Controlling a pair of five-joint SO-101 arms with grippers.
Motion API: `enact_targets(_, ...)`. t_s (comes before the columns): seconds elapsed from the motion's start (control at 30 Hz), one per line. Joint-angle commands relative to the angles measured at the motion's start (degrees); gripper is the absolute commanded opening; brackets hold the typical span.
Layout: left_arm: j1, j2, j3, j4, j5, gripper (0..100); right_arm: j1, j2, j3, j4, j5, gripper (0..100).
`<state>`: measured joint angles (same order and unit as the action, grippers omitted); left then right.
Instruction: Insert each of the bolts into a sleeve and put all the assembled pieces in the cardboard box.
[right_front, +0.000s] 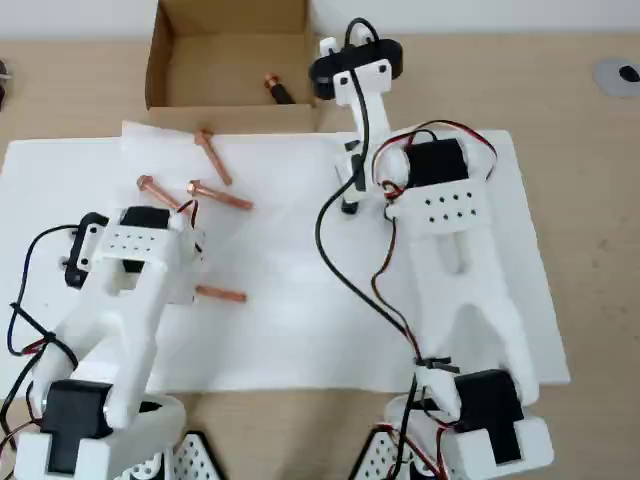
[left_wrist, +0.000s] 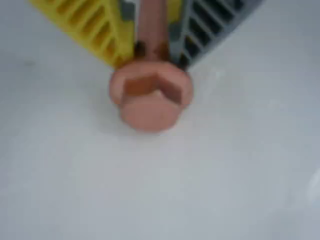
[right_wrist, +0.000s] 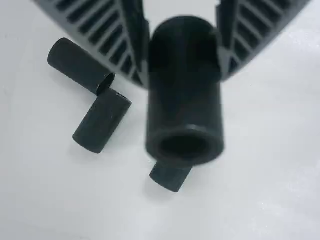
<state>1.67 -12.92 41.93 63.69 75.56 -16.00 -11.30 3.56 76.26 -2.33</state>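
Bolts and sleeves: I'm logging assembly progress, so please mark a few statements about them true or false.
1. The left gripper holds a bolt. True.
2. The right gripper is empty. False: it is shut on a sleeve.
3. The cardboard box holds one assembled piece. True.
4. Every other bolt lies in the box. False: loose bolts lie on the white sheet.

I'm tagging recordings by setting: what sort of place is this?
Likely a robotics lab bench: two small arms on a wooden table, copper bolts on a white sheet, a cardboard box.
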Motion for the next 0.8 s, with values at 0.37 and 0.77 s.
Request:
enact_targets(0.37, 0.3, -0.8, 8.6, -7.7, -8.6, 8, -0.7, -0.6, -0.5, -0.7, 0.4, 1.2)
enact_targets(0.77, 0.4, -0.8, 9.1, -7.6, -9.9, 21, -0.7, -0.6, -0.5, -0.7, 0.4, 1.2)
